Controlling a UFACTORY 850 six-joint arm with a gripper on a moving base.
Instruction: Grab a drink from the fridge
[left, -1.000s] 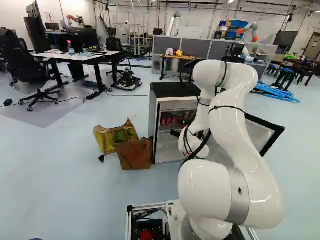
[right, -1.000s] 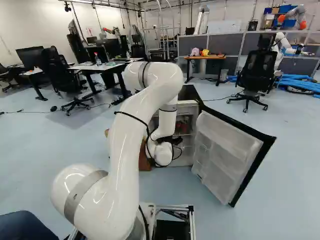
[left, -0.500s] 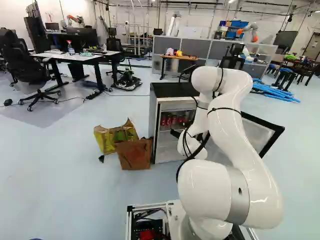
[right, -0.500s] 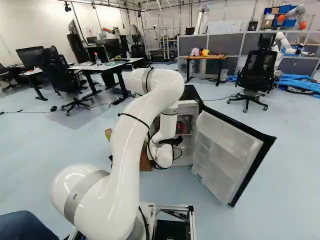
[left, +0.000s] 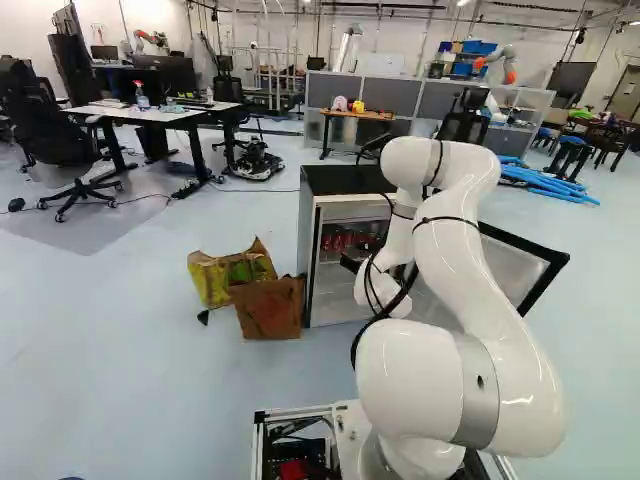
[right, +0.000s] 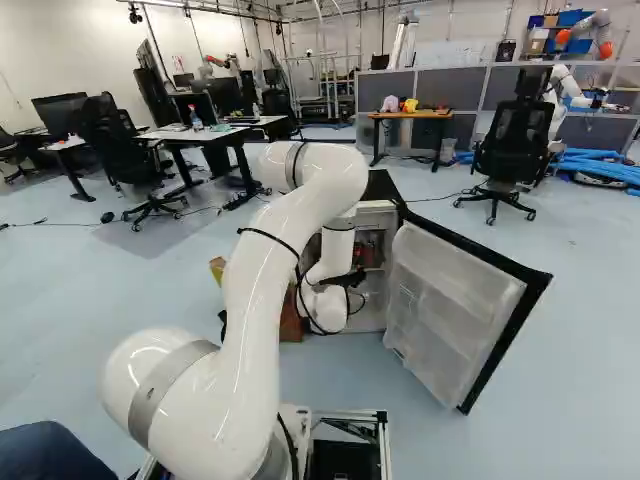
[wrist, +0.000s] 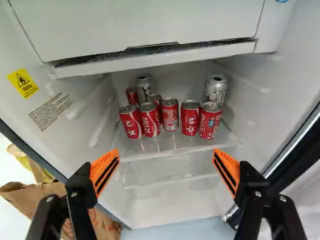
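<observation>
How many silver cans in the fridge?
2 visible. One silver metal can stands behind the red metal cans, toward the brown paper bag's side; the other behind them, toward the open white fridge door's side. More may be hidden.

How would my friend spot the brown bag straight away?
Find the open fridge with the black top. On the floor beside it, opposite its swung-out door, stands the brown bag, nearer the fridge than the yellow bag behind.
</observation>
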